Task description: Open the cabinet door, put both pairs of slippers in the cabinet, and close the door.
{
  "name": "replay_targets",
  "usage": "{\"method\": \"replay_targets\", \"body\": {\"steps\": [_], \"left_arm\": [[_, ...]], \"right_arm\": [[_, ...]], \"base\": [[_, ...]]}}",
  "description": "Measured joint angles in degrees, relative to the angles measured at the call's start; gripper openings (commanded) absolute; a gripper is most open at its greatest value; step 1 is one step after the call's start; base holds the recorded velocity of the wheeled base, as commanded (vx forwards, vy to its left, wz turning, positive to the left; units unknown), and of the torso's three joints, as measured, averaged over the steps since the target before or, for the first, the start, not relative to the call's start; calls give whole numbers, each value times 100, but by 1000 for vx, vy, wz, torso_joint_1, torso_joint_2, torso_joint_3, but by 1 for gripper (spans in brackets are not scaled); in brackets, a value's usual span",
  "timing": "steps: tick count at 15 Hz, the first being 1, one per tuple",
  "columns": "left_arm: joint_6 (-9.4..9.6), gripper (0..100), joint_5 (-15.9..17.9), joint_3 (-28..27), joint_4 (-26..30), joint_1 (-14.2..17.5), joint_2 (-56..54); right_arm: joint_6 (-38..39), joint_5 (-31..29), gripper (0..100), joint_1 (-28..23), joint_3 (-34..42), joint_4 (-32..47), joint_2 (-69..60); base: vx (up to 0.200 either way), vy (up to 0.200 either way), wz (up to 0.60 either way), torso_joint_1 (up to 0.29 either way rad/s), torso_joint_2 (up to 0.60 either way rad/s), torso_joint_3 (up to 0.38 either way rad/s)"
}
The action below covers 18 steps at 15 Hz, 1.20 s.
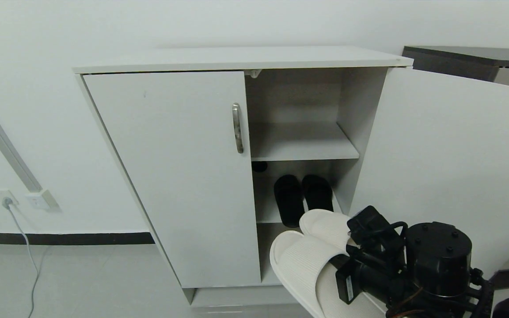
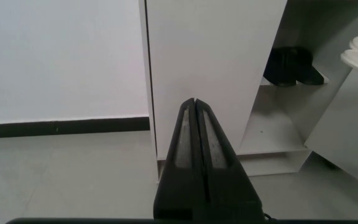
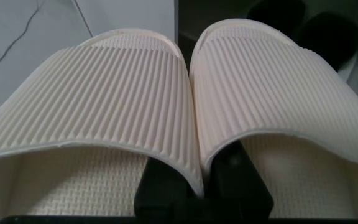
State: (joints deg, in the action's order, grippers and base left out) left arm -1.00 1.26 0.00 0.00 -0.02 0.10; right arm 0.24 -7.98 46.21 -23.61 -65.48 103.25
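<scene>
The white cabinet [image 1: 170,176] stands against the wall, its left door shut and its right door [image 1: 449,163] swung wide open. A pair of black slippers [image 1: 302,196] sits on the middle shelf, also seen as black slippers [image 2: 293,66] from the left wrist. My right gripper [image 1: 347,260] is shut on a pair of white ribbed slippers [image 1: 312,256], held side by side, toes towards the cabinet opening, just in front of the lower compartment. The white slippers [image 3: 185,112] press together over the fingers. My left gripper [image 2: 195,134] is shut on nothing, low over the floor, facing the shut left door.
A metal handle [image 1: 237,128] is on the shut left door. The upper shelf [image 1: 301,141] is bare. A wall socket with a grey cable [image 1: 24,247] sits at the left. A dark cabinet top [image 1: 471,59] stands behind the open door.
</scene>
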Motion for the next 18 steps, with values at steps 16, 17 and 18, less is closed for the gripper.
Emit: {"method": "replay_targets", "body": {"steps": [16,17,18], "left_arm": [[22,0,9,0,0,-2,0],[18,0,7,0,0,-2,0],[16,0,7,0,0,-2,0]], "right_arm": [[1752,-3545,0,653,-5108,6294,124],[1620,-3585,0,653,-5215,5916,85],[1462,-3608,0,651,-5230,5582,74]], "base": [[0,0,0,0,0,0],[0,0,0,0,0,0],[0,0,0,0,0,0]]}}
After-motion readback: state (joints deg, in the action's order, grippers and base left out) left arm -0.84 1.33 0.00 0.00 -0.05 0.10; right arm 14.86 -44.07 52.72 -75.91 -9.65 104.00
